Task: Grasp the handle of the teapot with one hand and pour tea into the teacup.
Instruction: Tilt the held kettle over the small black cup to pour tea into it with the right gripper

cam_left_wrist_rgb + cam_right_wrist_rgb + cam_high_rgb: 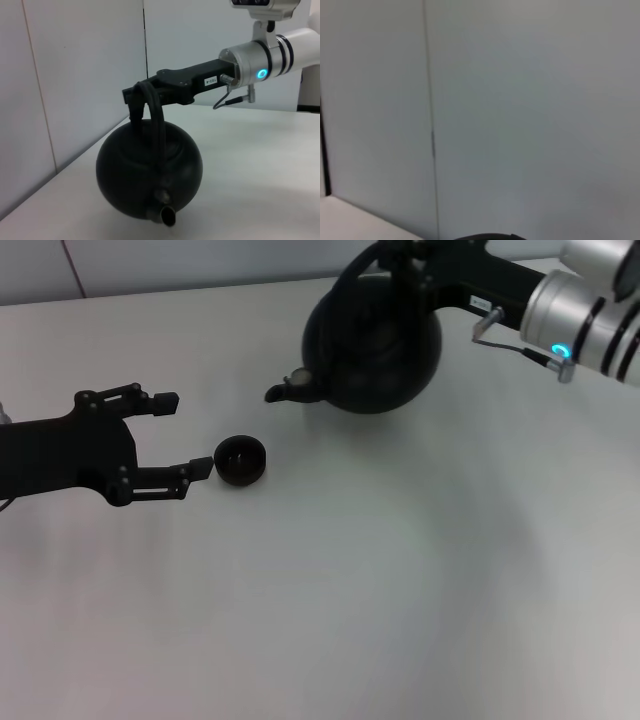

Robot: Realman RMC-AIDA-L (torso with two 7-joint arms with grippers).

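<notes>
Teapot: the large round matte-black kettle-shaped teapot (375,340) hangs tilted at the far side of the white surface (400,570), its short pointed spout (285,390) dipped toward the cup; in the left wrist view (150,172) the body looks lifted off the surface.
Handle: the thick black arched bail handle (152,112) loops over the teapot's top, clamped at its crown.
Right end effector: the right end effector (137,97) reaches in over the teapot and is clenched around the handle.
Teacup: the tiny round black handleless teacup (240,460) sits upright on the surface, near the teapot's spout and below it.
Left end effector: the left end effector (185,433) is beside the teacup, on its side away from the teapot, released, fingers spread, one fingertip (203,468) just at the cup's rim.
Right wrist view: mostly a pale wall.
</notes>
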